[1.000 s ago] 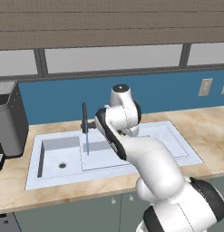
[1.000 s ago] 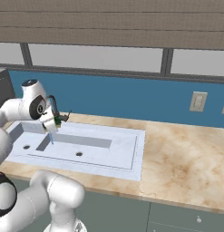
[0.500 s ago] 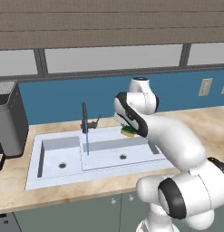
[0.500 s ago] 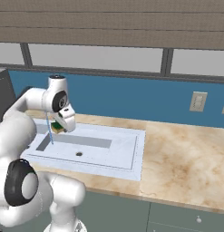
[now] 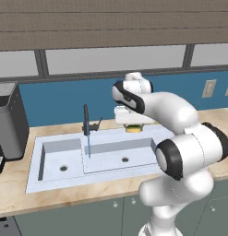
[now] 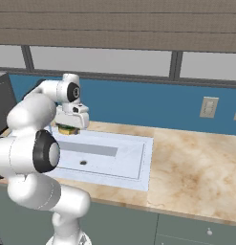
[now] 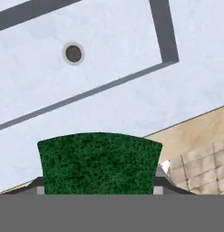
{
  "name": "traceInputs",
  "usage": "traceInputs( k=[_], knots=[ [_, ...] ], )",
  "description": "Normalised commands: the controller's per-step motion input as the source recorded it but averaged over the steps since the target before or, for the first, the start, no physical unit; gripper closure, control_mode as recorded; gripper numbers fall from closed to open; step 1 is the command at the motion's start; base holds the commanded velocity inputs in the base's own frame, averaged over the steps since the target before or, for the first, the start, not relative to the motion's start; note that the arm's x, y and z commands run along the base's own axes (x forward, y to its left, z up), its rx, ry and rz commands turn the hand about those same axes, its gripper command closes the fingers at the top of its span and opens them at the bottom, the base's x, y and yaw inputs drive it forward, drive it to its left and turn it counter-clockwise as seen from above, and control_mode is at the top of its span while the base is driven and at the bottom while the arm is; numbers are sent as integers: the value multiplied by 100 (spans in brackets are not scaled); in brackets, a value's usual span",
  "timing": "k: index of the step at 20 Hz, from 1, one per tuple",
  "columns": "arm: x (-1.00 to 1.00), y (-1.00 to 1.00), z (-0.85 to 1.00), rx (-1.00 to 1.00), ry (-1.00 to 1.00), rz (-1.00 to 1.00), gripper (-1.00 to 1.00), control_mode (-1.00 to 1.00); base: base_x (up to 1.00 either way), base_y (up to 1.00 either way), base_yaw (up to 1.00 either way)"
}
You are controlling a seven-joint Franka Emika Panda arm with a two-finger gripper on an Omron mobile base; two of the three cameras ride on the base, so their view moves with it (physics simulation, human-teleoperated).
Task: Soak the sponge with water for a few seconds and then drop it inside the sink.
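Note:
The sponge, dark green on top and yellow beneath, hangs in my gripper, which is shut on it. It sits high above the front rim of the sink, on the wide basin's near side. The hand view has the sponge in the foreground, above the sink's pale rim and the counter edge. In the right base view the gripper holds the sponge high over the sink's front rim. The water falls as a thin blue stream, well left of the sponge.
The black faucet stands behind the divider between the two basins. A dark coffee machine sits on the counter at far left. The wide basin's drain lies ahead of the hand. Marbled counter stretches to the right, and there are outlets on the blue wall.
My arm has swung right with the sponge, from the water stream at the faucet to high above the front edge of the wide basin. The grip has stayed shut.

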Motion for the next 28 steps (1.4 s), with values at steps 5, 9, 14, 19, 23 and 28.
traceInputs(
  k=[5,9,14,19,23,28],
  knots=[
    [7,-18,-15,0,0,9,100,-100,0,0,0],
    [1,-1,-38,0,-1,10,100,-100,0,0,0],
    [23,-10,-29,1,-2,9,100,-100,0,0,0],
    [13,-3,0,11,0,11,100,-100,0,0,0],
    [6,-4,0,16,0,13,100,-100,0,0,0],
    [0,0,-11,6,-2,11,100,-100,0,0,0]
  ],
)
